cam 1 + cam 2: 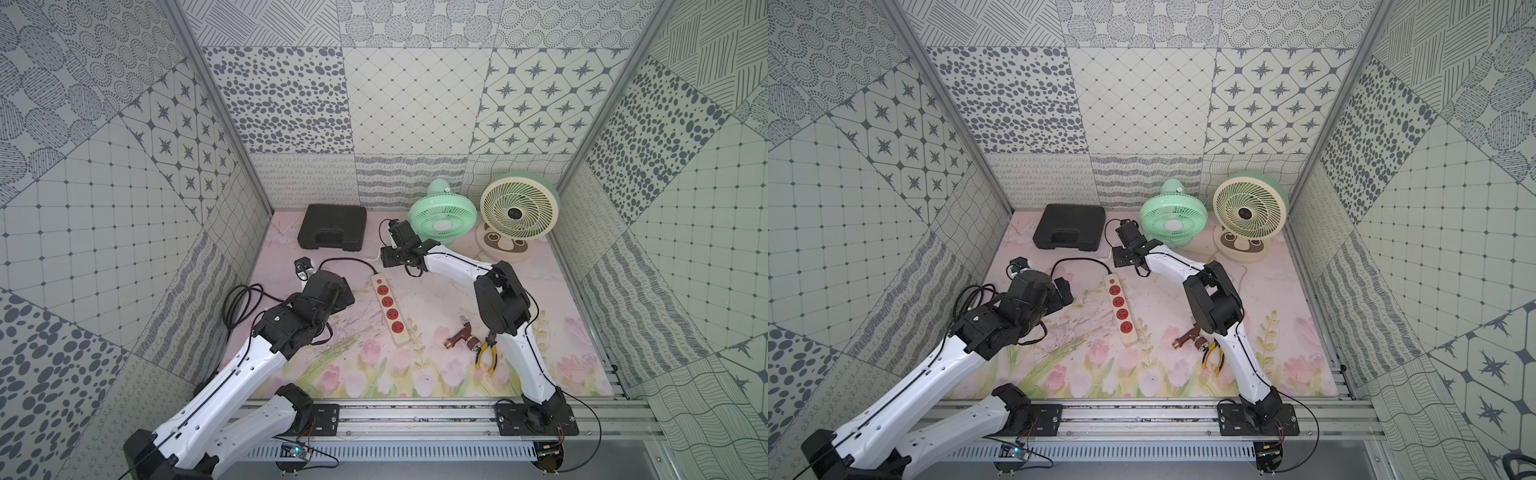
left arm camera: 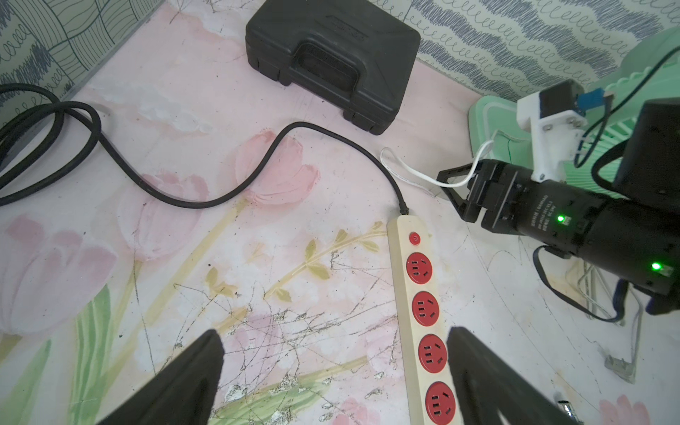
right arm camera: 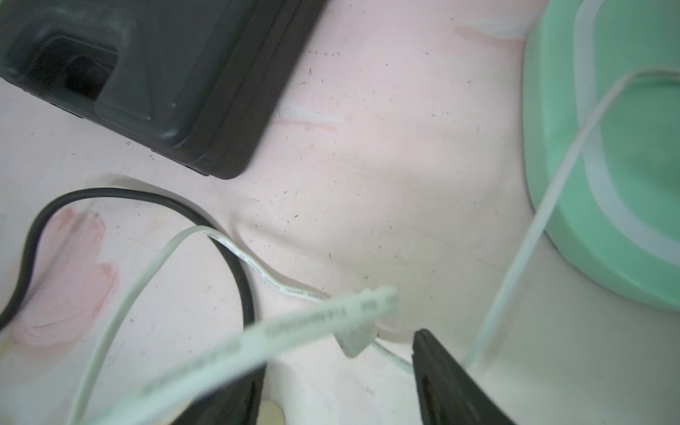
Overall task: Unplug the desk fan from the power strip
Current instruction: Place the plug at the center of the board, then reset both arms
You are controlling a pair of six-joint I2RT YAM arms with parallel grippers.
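The cream power strip [image 1: 388, 307] [image 1: 1122, 307] [image 2: 423, 312] lies mid-mat, and all its red sockets show bare. My left gripper [image 2: 335, 333] [image 1: 1063, 291] hangs open beside it, one finger over the strip's edge, holding nothing. My right gripper [image 1: 384, 253] [image 3: 338, 353] is at the back, between the black case and the green desk fan [image 1: 442, 220] [image 1: 1173, 220]. Its jaws stand apart. The white flat cord's end [image 3: 358, 331], blurred, hangs loose between them. That cord [image 2: 474, 165] loops through the fingers and runs toward the fan's green base [image 3: 607, 184].
A black case [image 1: 332, 226] sits at the back left and a cream fan [image 1: 519, 212] at the back right. The strip's black cord [image 2: 220, 198] loops left into coils [image 1: 241, 303]. Yellow pliers [image 1: 486, 351] and a brass fitting [image 1: 459, 334] lie by the right arm. Patterned walls close three sides.
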